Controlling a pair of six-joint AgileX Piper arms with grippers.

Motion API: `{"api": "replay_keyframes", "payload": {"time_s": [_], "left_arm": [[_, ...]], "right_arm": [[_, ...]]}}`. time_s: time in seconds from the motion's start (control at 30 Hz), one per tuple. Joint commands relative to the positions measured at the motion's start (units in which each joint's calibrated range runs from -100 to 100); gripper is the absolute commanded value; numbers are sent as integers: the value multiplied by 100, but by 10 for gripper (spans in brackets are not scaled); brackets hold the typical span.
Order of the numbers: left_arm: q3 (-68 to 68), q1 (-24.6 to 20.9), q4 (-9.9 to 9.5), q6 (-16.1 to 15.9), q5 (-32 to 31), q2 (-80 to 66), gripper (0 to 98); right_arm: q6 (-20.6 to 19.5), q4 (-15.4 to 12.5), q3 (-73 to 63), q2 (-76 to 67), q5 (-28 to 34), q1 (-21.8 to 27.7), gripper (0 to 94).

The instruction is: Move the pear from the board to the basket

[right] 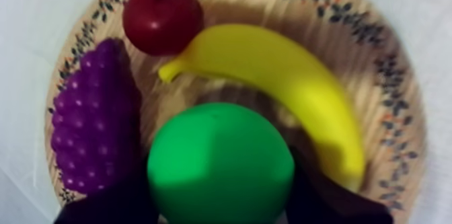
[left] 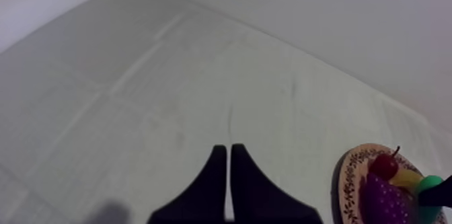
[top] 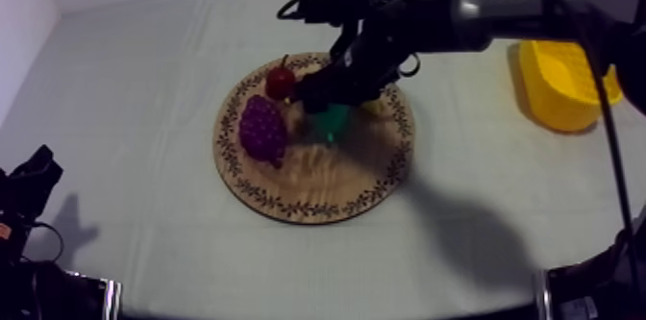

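The green pear (top: 330,122) is over the middle of the round wooden board (top: 317,199). My right gripper (top: 322,103) reaches in from the upper right and is still open around it. Up close, the pear (right: 220,163) sits between the black fingers (right: 107,203) of the right gripper (right: 220,196). Whether it still touches the board (right: 397,105) I cannot tell. The yellow basket (top: 558,84) stands at the far right. My left gripper (top: 34,175) rests low at the left, and its fingers lie together as a narrow wedge (left: 225,173) over bare cloth.
On the board lie a purple bunch of grapes (top: 261,129), a small red fruit (top: 280,82) and a banana (right: 282,82) curving right behind the pear. The right arm spans the table between the board and the basket.
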Motion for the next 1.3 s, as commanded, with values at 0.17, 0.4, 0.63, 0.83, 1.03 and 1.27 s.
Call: {"api": "replay_keyframes", "payload": {"time_s": [0.17, 0.4, 0.63, 0.83, 1.03, 1.27], "left_arm": [[2, -2, 0, 1, 1, 2, 1], [2, -2, 0, 1, 1, 2, 1], [2, -2, 0, 1, 1, 2, 1], [2, -2, 0, 1, 1, 2, 1], [2, -2, 0, 1, 1, 2, 1], [2, -2, 0, 1, 1, 2, 1]], "right_arm": [[-442, 706, 764, -1467, -130, 396, 263], [-821, 1373, 1083, -2722, -197, 1453, 257], [-978, 1864, 1202, -3402, -184, 2598, 263], [-885, 1926, 1566, -3583, -265, 3371, 272], [-748, 1825, 1990, -3520, -312, 3765, 272], [-693, 1827, 2466, -3353, -603, 3946, 270]]}}
